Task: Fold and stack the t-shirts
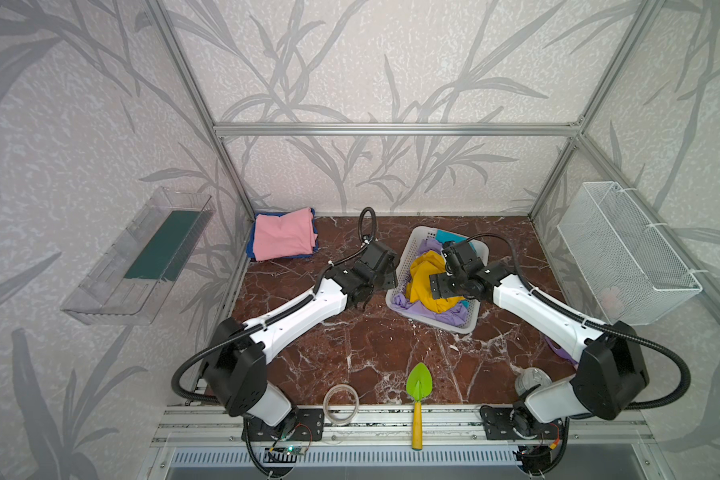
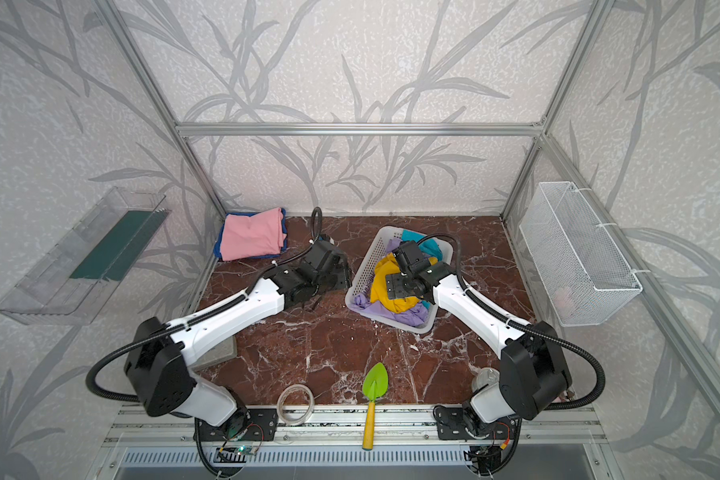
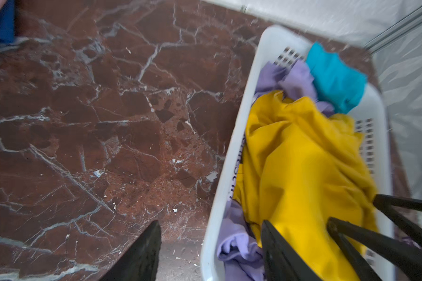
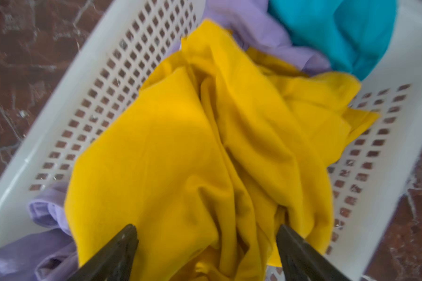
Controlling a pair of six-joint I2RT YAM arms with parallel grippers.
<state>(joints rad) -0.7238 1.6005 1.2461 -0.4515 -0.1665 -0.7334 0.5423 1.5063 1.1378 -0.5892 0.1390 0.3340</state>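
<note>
**Item under handling.** The mustard-yellow t-shirt [image 4: 180, 146] lies crumpled on top of the heap in the white perforated laundry basket [image 4: 122, 80]. It sits over a lavender t-shirt [image 4: 253, 24], and a teal t-shirt [image 4: 339, 31] lies at the basket's far end. A pink t-shirt [image 1: 283, 237] rests folded on a blue t-shirt [image 1: 250, 249] in the far left corner of the tabletop [image 1: 350, 345], well apart from the basket.

**Governing relation.** The yellow heap runs lengthwise along the basket. In the right wrist view its main folds lead straight away from the right gripper [image 4: 205, 227]. That gripper hangs directly above the near part of the cloth. Its jaws are spread wide and hold nothing, one to each side of the central ridge. The cloth therefore lies below and ahead of them, with the ridge crossing the gap.

**Second arm.** The left gripper [image 3: 210, 222] stands just beside the basket's left wall. Its jaws are parted and empty, one over the tabletop and one over the basket.

**Judgement.** The right arm is the nearer. A straight descent and closure on the ridge should suffice, though the lavender cloth beneath may come up too.
</note>
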